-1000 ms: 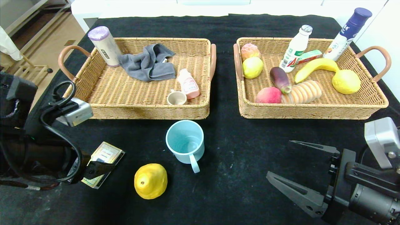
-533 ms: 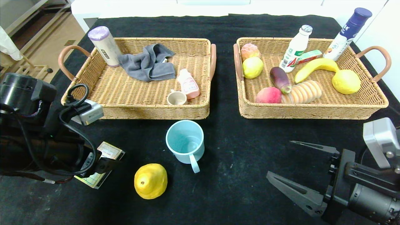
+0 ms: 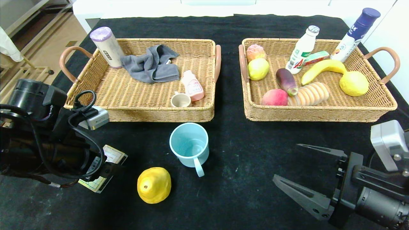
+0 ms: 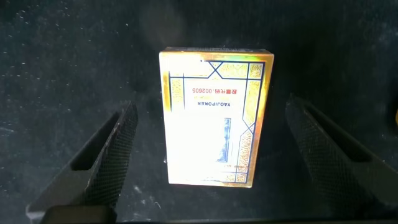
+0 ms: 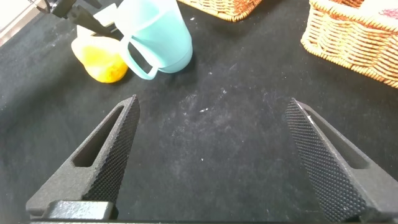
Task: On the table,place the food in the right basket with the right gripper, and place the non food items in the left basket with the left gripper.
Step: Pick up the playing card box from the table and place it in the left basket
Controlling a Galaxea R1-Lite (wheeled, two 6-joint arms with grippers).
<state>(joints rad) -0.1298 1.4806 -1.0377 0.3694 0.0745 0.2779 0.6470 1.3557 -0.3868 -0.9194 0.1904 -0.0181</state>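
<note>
I see the left end effector [image 4: 208,155] open, straddling the gold-bordered card box [image 4: 214,115]; yellow pear [image 3: 154,185] and light-blue mug [image 3: 190,147] nearby. Right end effector [image 3: 302,174] open, idle.

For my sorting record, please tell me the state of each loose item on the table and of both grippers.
Gold-bordered playing card box: flat on table, between open left gripper fingers, not gripped.
Light blue plastic mug: upright, on table.
Yellow pear-shaped fruit: on its side, on table.
Right gripper: open, empty, above bare table.
</note>
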